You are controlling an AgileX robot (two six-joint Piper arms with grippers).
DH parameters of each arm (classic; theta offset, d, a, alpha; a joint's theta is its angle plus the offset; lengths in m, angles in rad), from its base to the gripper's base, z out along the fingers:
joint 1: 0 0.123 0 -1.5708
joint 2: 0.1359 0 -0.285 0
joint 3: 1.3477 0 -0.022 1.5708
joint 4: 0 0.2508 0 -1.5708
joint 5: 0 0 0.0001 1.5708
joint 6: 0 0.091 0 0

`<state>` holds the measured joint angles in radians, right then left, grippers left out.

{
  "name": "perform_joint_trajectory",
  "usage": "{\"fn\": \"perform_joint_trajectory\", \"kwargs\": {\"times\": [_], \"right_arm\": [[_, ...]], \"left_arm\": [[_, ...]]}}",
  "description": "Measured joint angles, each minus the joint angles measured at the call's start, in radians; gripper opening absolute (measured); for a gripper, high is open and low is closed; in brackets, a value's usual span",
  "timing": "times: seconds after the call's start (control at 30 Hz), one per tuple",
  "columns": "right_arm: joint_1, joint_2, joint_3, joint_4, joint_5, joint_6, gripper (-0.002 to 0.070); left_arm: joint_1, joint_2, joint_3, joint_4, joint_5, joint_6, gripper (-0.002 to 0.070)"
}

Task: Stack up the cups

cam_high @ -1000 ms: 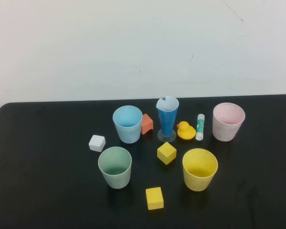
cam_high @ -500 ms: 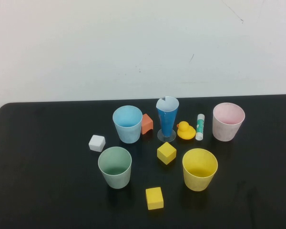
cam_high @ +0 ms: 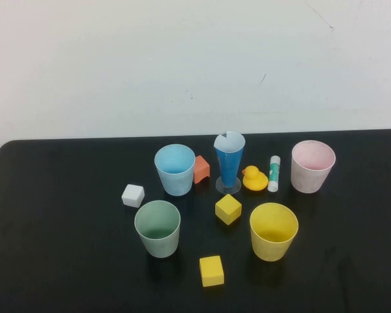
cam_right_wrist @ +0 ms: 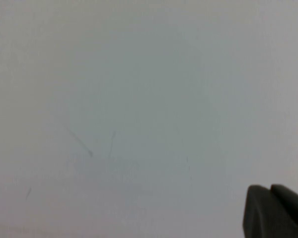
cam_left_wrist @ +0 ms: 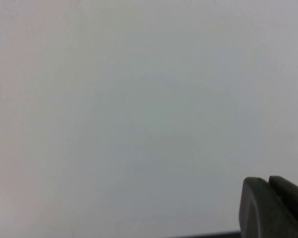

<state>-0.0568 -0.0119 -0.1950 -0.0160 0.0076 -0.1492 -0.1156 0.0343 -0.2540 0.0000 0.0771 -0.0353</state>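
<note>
We are seeing four cups standing apart on the desk (cam_high: 52, 228): blue cup (cam_high: 174, 169), green cup (cam_high: 158, 228), yellow cup (cam_high: 274, 231), pink cup (cam_high: 312, 166). They are looking light, stiff and slippery, best pinched at the rim. Yellow cube (cam_high: 228, 209) and duck (cam_high: 254, 178) are crowding between. Left hand (cam_left_wrist: 275, 208) and right hand (cam_right_wrist: 275, 210) are facing the wall; both are shut

Rear row, L to R: rear-L cup (cam_high: 174, 169), block (cam_high: 201, 169), cone glass (cam_high: 229, 163), duck (cam_high: 254, 178), glue stick (cam_high: 273, 173), rear-R cup (cam_high: 312, 166). Front: front-L cup (cam_high: 158, 228), front-R cup (cam_high: 274, 231), cube (cam_high: 228, 208) btwn. L gripper (cam_left_wrist: 275, 208), R gripper (cam_right_wrist: 275, 210): facing wall.
</note>
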Motion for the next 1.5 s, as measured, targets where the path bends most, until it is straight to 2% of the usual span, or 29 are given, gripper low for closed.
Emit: {"fn": "perform_joint_trajectory", "kwargs": {"times": [0.27, 0.33, 0.47, 0.7, 0.87, 1.0, 1.07, 1.13, 1.33, 1.4, 1.5], "right_arm": [[0.0, 0.229, -0.229, 0.016, 0.546, -0.219, -0.0003], [0.0, 0.31, -0.238, 0.038, 0.614, -0.274, -0.0003], [0.0, 0.452, -0.238, 0.093, 0.67, -0.355, -0.0003], [0.0, 0.619, -0.238, 0.178, 0.659, -0.452, -0.0003], [0.0, 0.648, -0.238, 0.242, 0.631, -0.509, -0.0003], [0.0, 0.648, -0.238, 0.272, 0.628, -0.541, -0.0003], [0.0, 0.648, -0.238, 0.277, 0.628, -0.547, -0.0003], [0.0, 0.648, -0.238, 0.279, 0.628, -0.55, -0.0003], [0.0, 0.648, -0.238, 0.281, 0.626, -0.551, -0.0003], [0.0, 0.648, -0.238, 0.281, 0.626, -0.552, -0.0003], [0.0, 0.648, -0.238, 0.281, 0.624, -0.552, -0.0003]], "left_arm": [[0.0, 0.303, -0.211, 0.0, 0.309, 0.0, -0.0002], [0.0, 0.392, -0.247, -0.031, 0.343, 0.0, -0.0002], [0.0, 0.591, -0.325, -0.155, 0.387, 0.091, -0.0002], [0.0, 0.925, -0.457, -0.479, 0.462, 0.403, -0.0002], [-0.027, 1.138, -0.538, -0.532, 0.442, 0.491, -0.0002], [-0.112, 1.282, -0.609, -0.532, 0.429, 0.502, 0.0002], [-0.149, 1.347, -0.648, -0.517, 0.423, 0.507, 0.0032], [-0.181, 1.414, -0.684, -0.498, 0.423, 0.509, 0.0106], [-0.202, 1.583, -0.761, -0.464, 0.41, 0.498, 0.0444], [-0.202, 1.63, -0.777, -0.454, 0.378, 0.496, 0.049], [-0.202, 1.71, -0.802, -0.441, 0.319, 0.496, 0.0501]]}}
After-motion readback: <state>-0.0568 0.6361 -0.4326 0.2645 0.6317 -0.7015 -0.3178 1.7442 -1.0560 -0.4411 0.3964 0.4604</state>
